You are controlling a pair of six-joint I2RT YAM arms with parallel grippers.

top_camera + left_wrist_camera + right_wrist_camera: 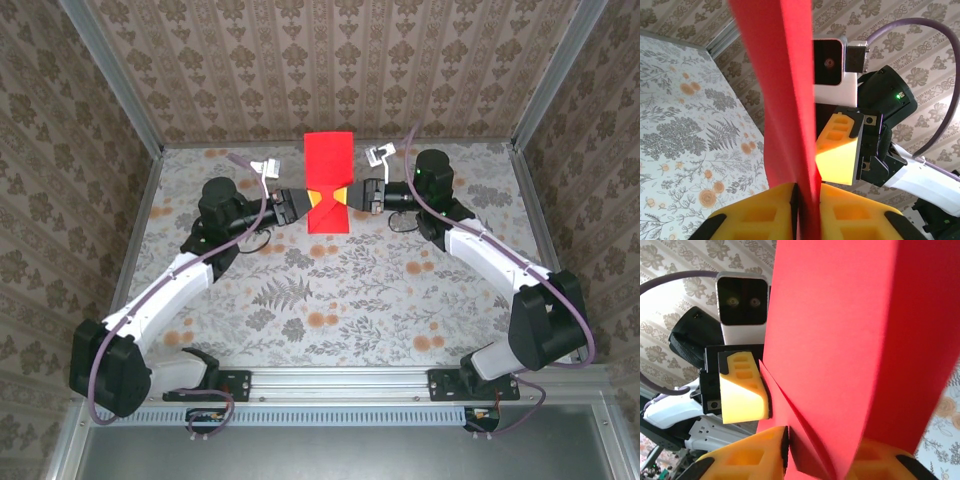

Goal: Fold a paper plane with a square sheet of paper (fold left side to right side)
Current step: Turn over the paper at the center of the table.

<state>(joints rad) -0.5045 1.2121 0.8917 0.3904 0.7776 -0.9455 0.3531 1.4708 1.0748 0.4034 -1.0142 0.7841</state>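
The red sheet of paper (328, 180) is held up off the table at the back centre, pinched in at its waist so it looks like an hourglass. My left gripper (303, 203) is shut on its left edge, my right gripper (356, 196) slightly open around its right edge. In the left wrist view the red paper (785, 100) runs up edge-on from between my yellow fingers (762, 212), with the right gripper's yellow finger (839, 150) just behind it. From the right wrist the paper (850, 340) is a broad creased face between the parted yellow fingers (747, 457).
The patterned tabletop (330, 300) lies below the paper, ringed by patterned walls and a metal frame (150, 190). Both arms reach in from the near rail (330, 380) and meet at the back centre, close together.
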